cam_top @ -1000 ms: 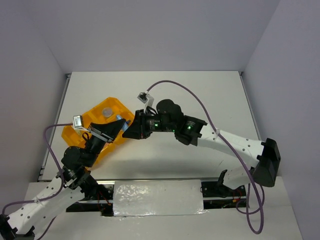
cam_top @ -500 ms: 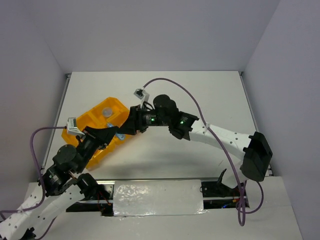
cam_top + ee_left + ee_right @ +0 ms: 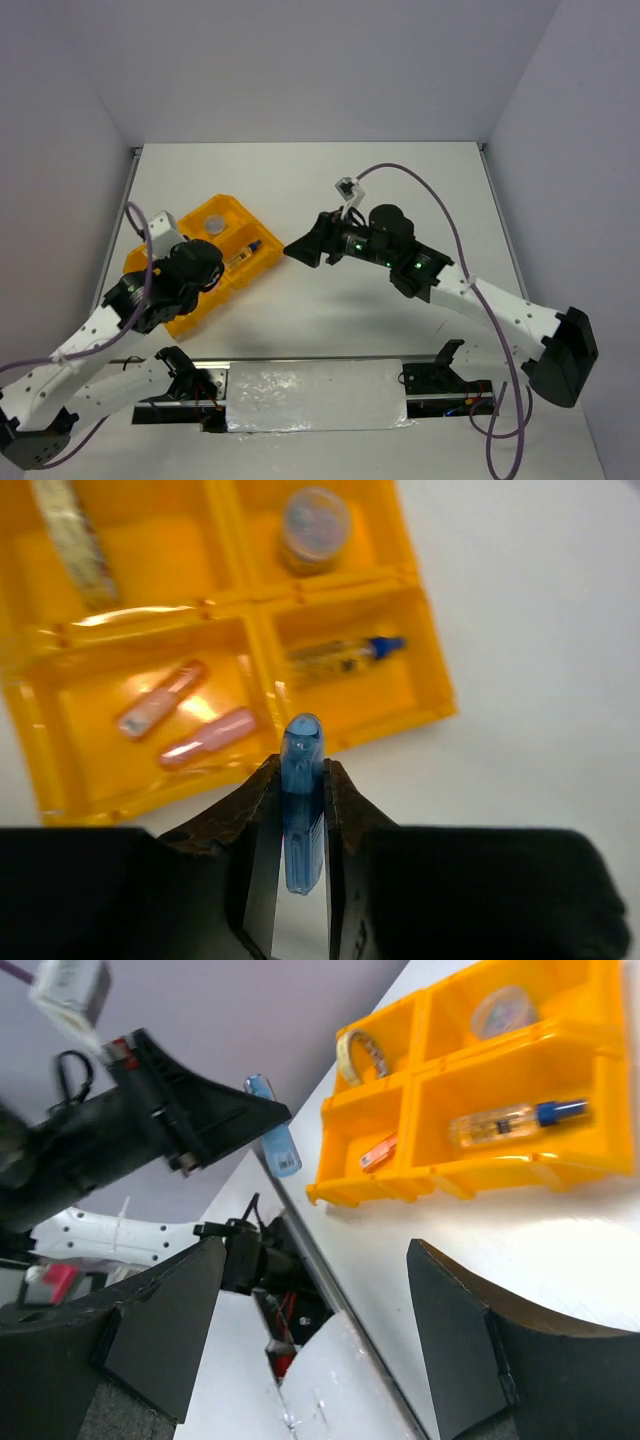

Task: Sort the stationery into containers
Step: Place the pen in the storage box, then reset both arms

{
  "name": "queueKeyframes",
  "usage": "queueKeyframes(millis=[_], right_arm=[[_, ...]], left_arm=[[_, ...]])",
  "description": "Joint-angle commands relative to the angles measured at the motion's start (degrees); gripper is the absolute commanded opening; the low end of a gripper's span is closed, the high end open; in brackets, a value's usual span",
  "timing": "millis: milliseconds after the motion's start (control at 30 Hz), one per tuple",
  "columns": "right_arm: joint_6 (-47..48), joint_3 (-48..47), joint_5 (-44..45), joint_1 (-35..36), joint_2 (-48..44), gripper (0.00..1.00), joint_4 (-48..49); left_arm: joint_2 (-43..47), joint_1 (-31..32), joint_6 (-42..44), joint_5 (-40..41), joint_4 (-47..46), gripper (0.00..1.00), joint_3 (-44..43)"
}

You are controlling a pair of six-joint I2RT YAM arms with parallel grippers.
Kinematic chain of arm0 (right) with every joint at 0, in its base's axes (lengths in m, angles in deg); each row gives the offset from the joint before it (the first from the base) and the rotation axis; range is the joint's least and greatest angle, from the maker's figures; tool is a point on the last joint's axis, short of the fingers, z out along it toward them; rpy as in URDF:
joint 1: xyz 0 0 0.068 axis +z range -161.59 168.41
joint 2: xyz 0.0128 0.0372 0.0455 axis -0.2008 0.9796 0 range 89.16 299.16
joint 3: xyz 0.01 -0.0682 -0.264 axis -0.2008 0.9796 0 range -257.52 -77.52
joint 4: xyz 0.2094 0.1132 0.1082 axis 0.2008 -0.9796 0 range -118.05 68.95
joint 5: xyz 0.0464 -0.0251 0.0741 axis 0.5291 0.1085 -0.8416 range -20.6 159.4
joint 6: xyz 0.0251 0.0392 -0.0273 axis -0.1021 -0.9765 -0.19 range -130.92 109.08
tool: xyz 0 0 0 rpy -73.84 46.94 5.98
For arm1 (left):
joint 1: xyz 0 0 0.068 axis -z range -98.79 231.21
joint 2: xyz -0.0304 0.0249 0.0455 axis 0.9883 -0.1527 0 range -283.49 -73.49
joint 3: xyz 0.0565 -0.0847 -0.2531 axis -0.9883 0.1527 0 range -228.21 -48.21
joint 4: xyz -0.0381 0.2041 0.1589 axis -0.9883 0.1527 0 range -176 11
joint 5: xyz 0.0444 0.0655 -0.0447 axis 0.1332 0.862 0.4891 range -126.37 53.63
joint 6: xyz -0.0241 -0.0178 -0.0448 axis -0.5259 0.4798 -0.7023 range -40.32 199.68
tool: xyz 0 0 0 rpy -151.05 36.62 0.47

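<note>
Blue pen piece (image 3: 302,810) | left gripper (image 3: 301,772) clamping it at tray's (image 3: 385,723) six-o'clock rim | releasing low over ten-o'clock pink pieces (image 3: 207,738) advised | right gripper (image 3: 315,1250) gaping, empty

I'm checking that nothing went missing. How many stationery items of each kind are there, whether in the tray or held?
Pink pen pieces: 2
Blue pen piece, in the left pincer: 1
Tube with blue cap: 1
Round jar: 1
Tape ring: 1
Total: 6
</note>
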Motion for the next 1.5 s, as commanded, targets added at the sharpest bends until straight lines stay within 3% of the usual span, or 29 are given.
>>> queueKeyframes(millis=[0, 100, 133, 233, 367, 467, 567, 633, 667, 700, 867, 1000, 1067, 1100, 1200, 1467], right_arm=[[3.31, 3.68, 4.62, -0.79, -8.67, 0.81, -2.27], [4.55, 6.05, 5.32, -0.79, -12.11, 0.81, -4.73], [4.81, 7.28, 5.58, -0.7, -14.56, 0.81, -5.17], [5.34, 9.21, 7.08, -0.79, -19.22, 0.82, -7.02], [6.3, 10.19, 8.49, -0.79, -23.72, 0.82, -10.53], [7.01, 10.54, 8.84, -0.79, -26.35, 0.82, -12.2], [7.45, 10.54, 8.66, -0.79, -28.2, 0.82, -13.52], [7.54, 10.72, 8.66, -0.7, -28.91, 0.82, -13.88], [7.62, 10.72, 8.75, -0.7, -29.26, 0.82, -14.14], [7.63, 10.72, 8.84, -0.7, -29.79, 0.82, -14.4], [8.85, 9.05, 9.36, -0.7, -30.76, 0.82, -17.38], [11.66, 4.85, 14.36, -0.62, -31.9, 0.85, -25.2], [13.07, 2.21, 24.67, -0.79, -33.13, 1.0, -34.47], [13.25, -1.03, 28.49, -0.62, -33.48, 1.0, -37.75], [13.78, -8.25, 41.86, -0.62, -35.06, 1.0, -49.71], [17.03, -26.89, 55.33, -0.7, -36.03, 1.0, -71.07]], left_arm=[[-7.31, -1.97, -5.09, 11.84, 12.68, 0.0, -3.04], [-11.36, -9.34, 2.54, 8.52, 5.96, 0.0, -1.03], [-12.08, -14.93, 4.91, 6.33, 3.31, 0.0, 0.02], [-13.49, -22.87, 11.25, -2.38, -4.88, 0.0, 4.33], [-14.19, -24.57, 11.35, -4.5, -9.19, 0.03, 7.5], [-15.59, -24.83, 10.39, -4.07, -9.29, 0.13, 8.03], [-15.25, -25.1, 9.85, -3.27, -8.93, 0.25, 8.81], [-13.85, -25.18, 9.77, -2.83, -9.2, 0.39, 9.7], [-12.88, -25.36, 9.68, -2.74, -9.72, 0.46, 10.57], [-12.61, -25.54, 9.59, -2.66, -9.47, 0.62, 10.75], [-12.17, -26.15, 9.33, -2.74, -7.71, 0.99, 9.36], [-9.98, -26.15, 19.32, -12.55, -13.38, 0.99, 5.49], [-9.01, -26.07, 29.6, -24.55, -16.75, 0.99, 2.59], [-9.01, -25.8, 31.46, -26.28, -16.5, 0.99, 1.1], [-8.13, -24.31, 35.33, -21.65, -9.57, 0.99, -5.75], [2.75, -24.22, 39.73, -14.35, 2.65, 0.99, -17.71]])
